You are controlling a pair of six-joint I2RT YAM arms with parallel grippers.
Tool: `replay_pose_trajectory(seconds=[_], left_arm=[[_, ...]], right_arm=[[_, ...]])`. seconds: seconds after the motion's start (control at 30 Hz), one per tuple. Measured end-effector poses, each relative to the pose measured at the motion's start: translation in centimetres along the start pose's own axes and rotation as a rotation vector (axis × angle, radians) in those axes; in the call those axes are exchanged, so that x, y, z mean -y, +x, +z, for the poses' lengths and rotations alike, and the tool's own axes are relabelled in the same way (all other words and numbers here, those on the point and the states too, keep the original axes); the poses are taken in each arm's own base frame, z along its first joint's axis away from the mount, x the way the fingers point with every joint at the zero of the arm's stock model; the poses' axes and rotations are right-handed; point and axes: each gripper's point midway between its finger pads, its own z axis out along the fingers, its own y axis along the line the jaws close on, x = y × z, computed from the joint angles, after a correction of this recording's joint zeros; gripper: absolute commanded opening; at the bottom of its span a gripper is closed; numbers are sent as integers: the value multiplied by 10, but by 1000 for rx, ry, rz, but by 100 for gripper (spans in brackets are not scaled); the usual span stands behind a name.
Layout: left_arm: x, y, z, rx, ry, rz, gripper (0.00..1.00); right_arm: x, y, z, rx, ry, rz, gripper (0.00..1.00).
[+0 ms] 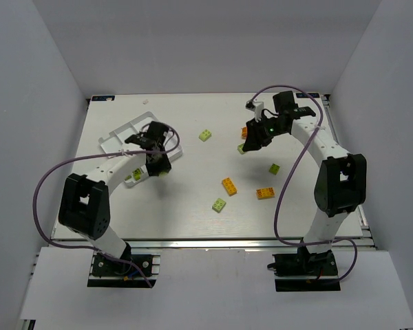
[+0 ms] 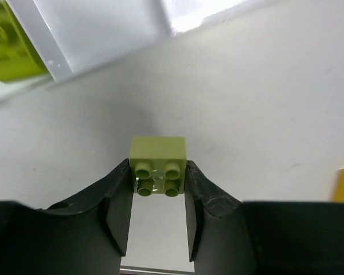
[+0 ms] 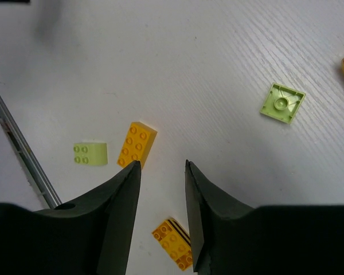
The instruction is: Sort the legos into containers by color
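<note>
My left gripper is closed around a small lime green square plastic brick with four studs. Its two dark fingers press the brick's left and right sides. The brick is lifted off the white table.

The flat white plastic tray with low dividing walls lies just ahead and to the left. One compartment already holds another lime green brick.

To do this step well, I judge I should hold the squeeze steady and raise the brick enough to pass over the tray's wall. I should let go only above that lime compartment.

My right gripper hangs open and empty over loose pieces, well apart from the tray. An orange oblong brick is nearest its fingertips.
</note>
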Motion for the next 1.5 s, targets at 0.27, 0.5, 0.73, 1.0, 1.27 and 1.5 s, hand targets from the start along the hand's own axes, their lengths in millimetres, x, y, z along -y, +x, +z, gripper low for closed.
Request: replay_pose_trajectory(seconds=[0.27,0.5,0.73,1.0,1.27,1.5], left_arm=[[5,-122,-11,197,-28,-99,3],[-39,-127,37,100,-183,-112,25],[-51,-123,49,52,-221,-95,77],[-35,-146,29,115,-153,-86,86],[7,-146,-18,190,112,-45,87],[19,-126,-73,272,301,-36,88]], right_arm=[[6,6,-3,-16,42,-54,52],[11,15,-1,-38,67,-48,65],[23,14,3,-54,103,-43,65],[73,9,23,-106,227,-7,64],[105,16,53,-177,272,21,66],[112,20,84,-223,278,6,67]])
